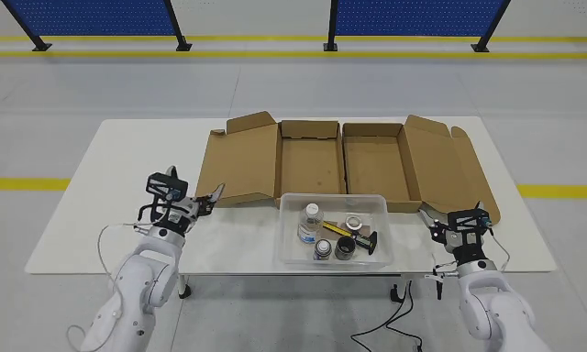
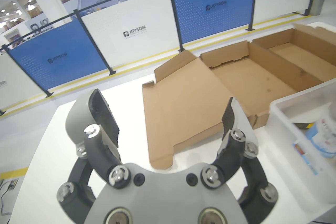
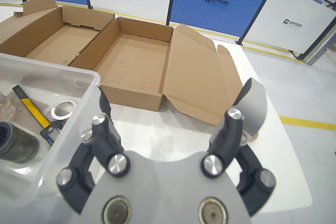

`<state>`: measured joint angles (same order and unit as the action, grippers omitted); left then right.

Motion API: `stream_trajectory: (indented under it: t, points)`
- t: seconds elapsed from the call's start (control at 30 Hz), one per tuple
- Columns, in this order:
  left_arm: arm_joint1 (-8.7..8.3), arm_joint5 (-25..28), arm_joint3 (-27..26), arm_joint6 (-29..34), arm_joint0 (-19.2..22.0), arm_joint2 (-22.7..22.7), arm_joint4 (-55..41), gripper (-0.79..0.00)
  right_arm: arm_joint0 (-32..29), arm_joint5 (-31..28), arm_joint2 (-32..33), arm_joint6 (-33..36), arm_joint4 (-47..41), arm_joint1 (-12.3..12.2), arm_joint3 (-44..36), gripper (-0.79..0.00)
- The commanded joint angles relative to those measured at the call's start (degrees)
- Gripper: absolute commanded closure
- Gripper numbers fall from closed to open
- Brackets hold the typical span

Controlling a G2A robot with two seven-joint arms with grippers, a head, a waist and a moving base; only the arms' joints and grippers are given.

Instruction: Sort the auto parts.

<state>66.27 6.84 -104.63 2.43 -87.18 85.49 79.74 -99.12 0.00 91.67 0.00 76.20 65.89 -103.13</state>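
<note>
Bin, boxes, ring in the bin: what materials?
Bin: translucent plastic, glossy; contents show through its wall. Boxes: matte brown cardboard, likely corrugated, with folded flaps. Ring: probably metal, going by its bright silvery sheen.

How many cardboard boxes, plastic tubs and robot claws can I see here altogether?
Cardboard boxes: 2
Clear plastic tub: 1
Claws: 2, the left gripper and the right gripper, both open
Total: 5
</note>
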Motion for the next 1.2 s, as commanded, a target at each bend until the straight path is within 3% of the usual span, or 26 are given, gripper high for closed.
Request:
stream_trajectory:
  t: [0.0, 0.23, 0.47, 1.1, 1.13, 1.17]
  points:
    - [0.22, 2.06, -0.43, 0.65, 2.5, -2.62, -0.15, -0.785, 0.0, 0.0, 0.0, 0.0, 0.0, 0.0, 0.0, -0.785]
    - [1.28, 9.31, 0.02, 3.44, 8.95, -12.26, -3.36, -0.785, 0.0, 0.0, 0.0, 0.0, 0.0, 0.0, 0.0, -0.785]
    - [2.31, 13.42, 2.96, 5.89, 12.11, -19.71, -6.16, -0.785, 0.0, 0.0, 0.0, 0.0, 0.0, 0.0, 0.0, -0.785]
    - [4.61, 13.64, 14.37, 7.91, 16.53, -28.78, -12.82, -0.785, 0.0, 0.0, 0.0, 0.0, 0.0, 0.0, 0.0, -0.785]
    - [4.68, 13.56, 14.7, 7.79, 16.69, -28.97, -12.74, -0.711, 0.0, 0.0, 0.0, 0.0, 0.0, 0.0, 0.0, -0.785]
    - [4.81, 13.34, 15.29, 7.53, 16.93, -29.38, -12.44, -0.539, 0.0, 0.0, 0.0, 0.0, 0.0, 0.0, 0.0, -0.785]
